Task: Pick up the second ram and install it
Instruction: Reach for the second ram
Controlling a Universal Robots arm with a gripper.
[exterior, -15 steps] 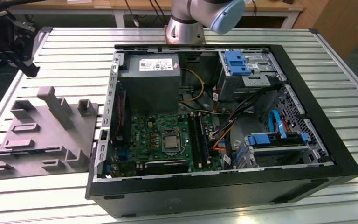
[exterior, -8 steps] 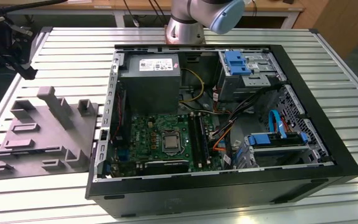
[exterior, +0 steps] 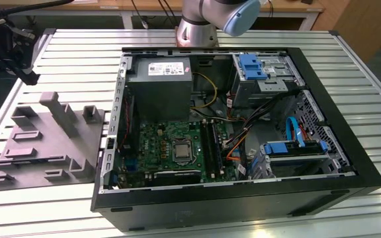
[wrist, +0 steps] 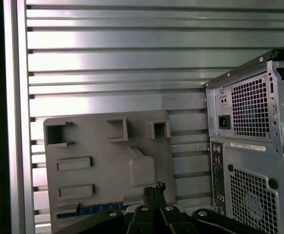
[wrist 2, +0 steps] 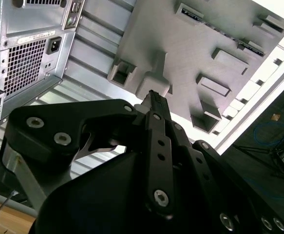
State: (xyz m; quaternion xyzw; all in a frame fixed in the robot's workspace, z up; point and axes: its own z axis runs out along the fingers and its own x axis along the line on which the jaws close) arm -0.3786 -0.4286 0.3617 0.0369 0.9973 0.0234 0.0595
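The second ram (wrist: 89,210) is a thin dark stick lying edge-on in a long slot near one edge of the grey moulded tray (wrist: 107,161). In the second wrist view the ram (wrist 2: 219,29) shows as a narrow dark line in the tray (wrist 2: 180,53). My gripper (wrist 2: 151,96) hangs well above the tray with its black fingertips pressed together and nothing between them; its tips (wrist: 154,187) also show in the first wrist view. The tray (exterior: 45,148) lies at the exterior view's left, beside the open computer case (exterior: 230,129).
The green motherboard (exterior: 170,144) with its long black slots (exterior: 210,144) lies inside the case, below the grey power supply (exterior: 158,89). Cables and blue drive brackets (exterior: 296,146) fill the case's right side. Everything rests on a slatted metal table (exterior: 78,64). The arm's base (exterior: 197,29) stands behind the case.
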